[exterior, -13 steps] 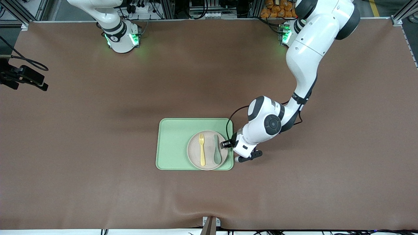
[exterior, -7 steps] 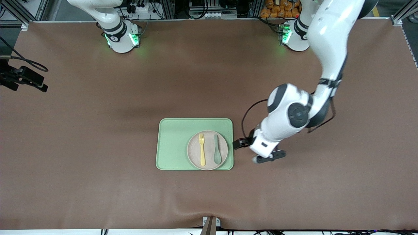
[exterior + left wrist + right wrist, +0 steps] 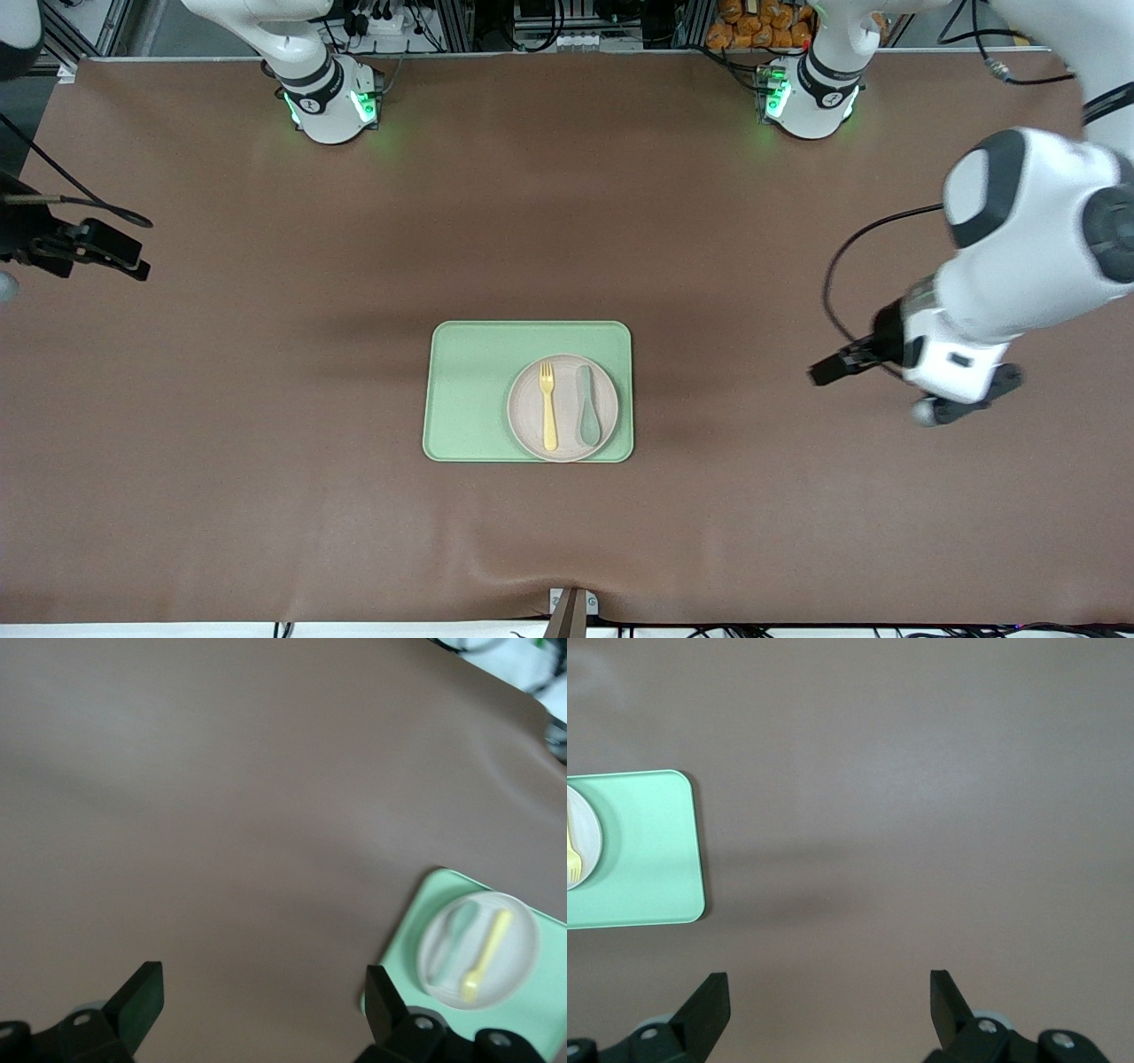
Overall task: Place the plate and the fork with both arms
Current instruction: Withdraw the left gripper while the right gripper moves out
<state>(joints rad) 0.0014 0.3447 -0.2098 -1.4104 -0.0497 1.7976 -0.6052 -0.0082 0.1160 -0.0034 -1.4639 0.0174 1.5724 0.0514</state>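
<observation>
The pale beige-pink plate [image 3: 563, 434] sits on the light green tray [image 3: 474, 390], at the tray's end toward the left arm. The yellow fork [image 3: 548, 406] lies on the plate beside a grey-green knife [image 3: 587, 416]. My left gripper [image 3: 828, 370] is open and empty over bare table, well away from the tray toward the left arm's end. Its wrist view [image 3: 264, 979] shows the plate [image 3: 518, 961] and the fork [image 3: 485, 955] at a distance. My right gripper [image 3: 124, 261] is open and empty over bare table at the right arm's end. Its wrist view [image 3: 830, 988] shows the tray [image 3: 647, 850] and the plate's edge [image 3: 586, 846].
The brown table mat [image 3: 266, 443] surrounds the tray. The two green-lit arm bases [image 3: 332, 102] [image 3: 802, 97] stand along the table's edge farthest from the front camera. A small bracket [image 3: 571, 611] sits at the edge nearest the front camera.
My left gripper has drawn back from the plate's edge toward the left arm's end. The right gripper has shifted slightly. The plate, fork and knife have not moved.
</observation>
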